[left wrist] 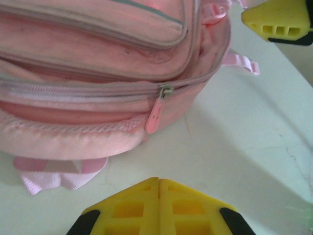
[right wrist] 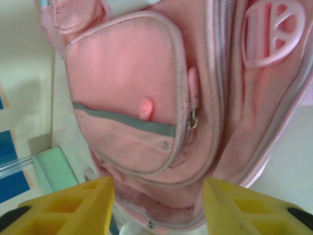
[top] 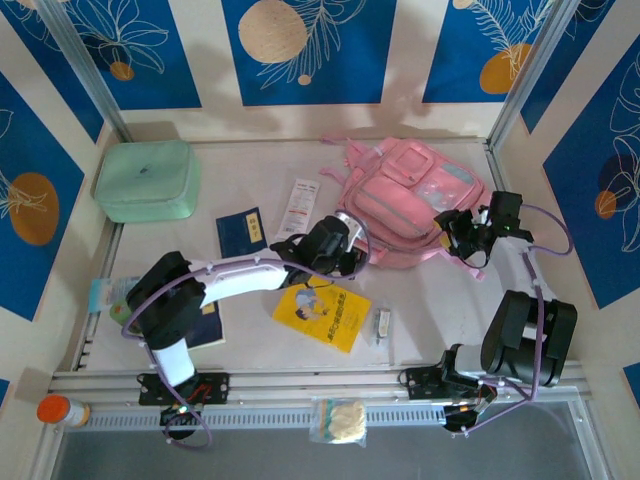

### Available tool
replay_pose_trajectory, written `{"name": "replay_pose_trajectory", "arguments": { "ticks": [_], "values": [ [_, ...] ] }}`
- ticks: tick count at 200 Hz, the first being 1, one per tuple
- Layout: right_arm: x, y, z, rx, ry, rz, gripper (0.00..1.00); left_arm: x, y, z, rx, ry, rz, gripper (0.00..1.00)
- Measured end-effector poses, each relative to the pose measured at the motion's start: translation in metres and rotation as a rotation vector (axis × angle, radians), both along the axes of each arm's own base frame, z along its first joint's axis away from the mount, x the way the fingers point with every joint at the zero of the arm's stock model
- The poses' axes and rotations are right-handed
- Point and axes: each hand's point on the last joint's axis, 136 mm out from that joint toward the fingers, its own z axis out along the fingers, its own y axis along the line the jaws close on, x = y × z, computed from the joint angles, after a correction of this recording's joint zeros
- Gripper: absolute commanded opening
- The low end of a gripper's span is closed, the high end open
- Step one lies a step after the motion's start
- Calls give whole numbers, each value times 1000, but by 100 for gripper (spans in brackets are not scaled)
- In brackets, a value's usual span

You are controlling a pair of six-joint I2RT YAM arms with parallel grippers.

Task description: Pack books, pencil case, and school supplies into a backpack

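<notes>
The pale pink backpack [top: 415, 195] lies at the back right of the table, its main zipper closed with the pull [left wrist: 154, 115] hanging down. My left gripper [top: 354, 258] is shut and holds nothing; its fingertips [left wrist: 159, 179] hover over bare table just short of the backpack's edge. My right gripper [top: 463, 238] is open, its fingers [right wrist: 73, 205] wide apart over the backpack's front pocket [right wrist: 122, 98]. A navy book [top: 242, 232], the yellow book [top: 322, 312], the white pencil case [top: 298, 207] and a tiny pale supply item [top: 381, 322] lie on the table. Another navy book [top: 207, 326] lies partly under my left arm.
A mint-green zip case [top: 147, 180] stands at the back left. A teal packet [top: 108, 296] lies at the left edge. An orange-capped bottle [top: 60, 410] and a clear bag [top: 340, 420] sit on the front rail. Pink straps [left wrist: 58, 174] trail beside the backpack.
</notes>
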Motion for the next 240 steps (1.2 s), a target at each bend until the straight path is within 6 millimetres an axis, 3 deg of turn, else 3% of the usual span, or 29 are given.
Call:
{"name": "replay_pose_trajectory", "arguments": {
  "ticks": [36,67,97,119,148,166,191,240],
  "values": [
    [-19,22,3,28,-3,21,62,6,-16,19,5,-36,-53,9],
    [-38,64,-23,85,96,75,65,5,-16,20,19,-44,-69,14],
    [-30,64,-52,108,204,24,64,2,-17,11,28,-13,-83,20],
    [-25,61,-70,105,257,-13,56,1,-24,3,39,32,-89,24],
    [-19,61,-79,101,285,-28,24,1,-34,-3,37,97,-94,32],
    [-19,60,-79,97,281,-24,14,2,-37,-4,43,132,-79,38],
    [-19,60,-79,91,279,-14,5,3,-43,0,31,174,-58,43],
    [-18,61,-71,85,249,-3,3,9,-62,-8,51,194,-53,46]
  ]
}}
